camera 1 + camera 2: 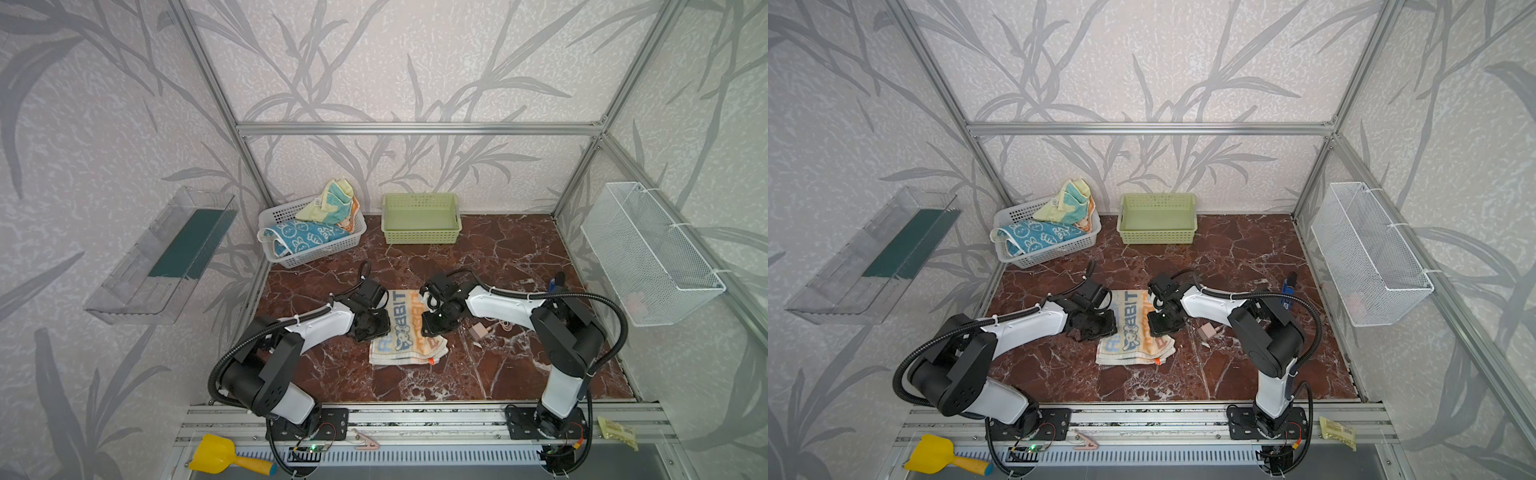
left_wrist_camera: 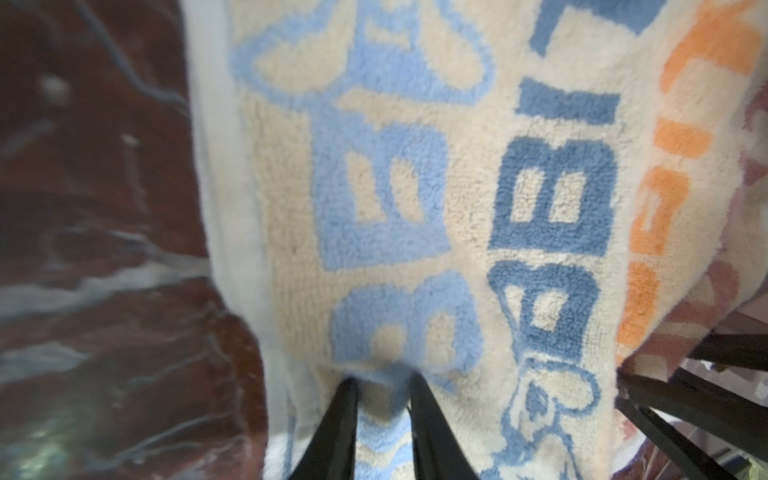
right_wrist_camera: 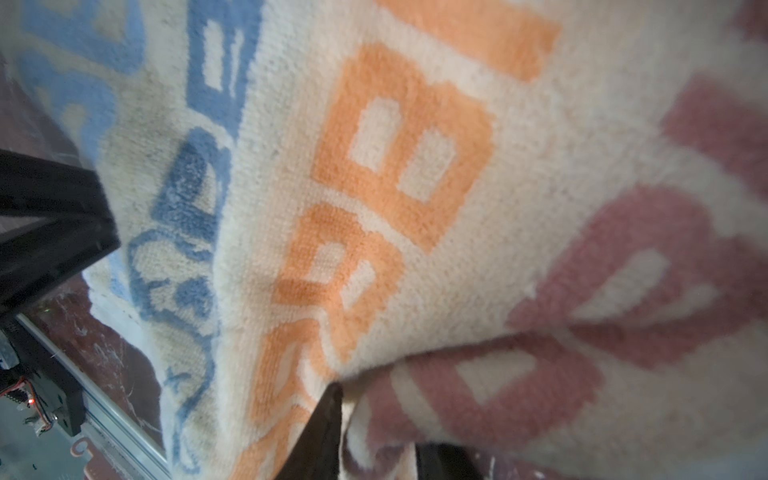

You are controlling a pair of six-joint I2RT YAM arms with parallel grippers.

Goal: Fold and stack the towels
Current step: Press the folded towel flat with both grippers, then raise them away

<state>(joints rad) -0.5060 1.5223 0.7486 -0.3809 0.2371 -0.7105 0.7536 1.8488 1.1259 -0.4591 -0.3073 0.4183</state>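
lettered towel (image 3: pixel 415 166) cut off at edges, marble table (image 2: pixel 104 208) blurred

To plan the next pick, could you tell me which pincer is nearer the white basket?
Left. The left pincer holds the lettered towel at its left edge, toward the white basket; the right pincer is opening over its right part, farther away.

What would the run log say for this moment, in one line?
stage: fold | left gripper: shut on RABBIT towel | right gripper: opening over RABBIT towel | other towels: in white basket
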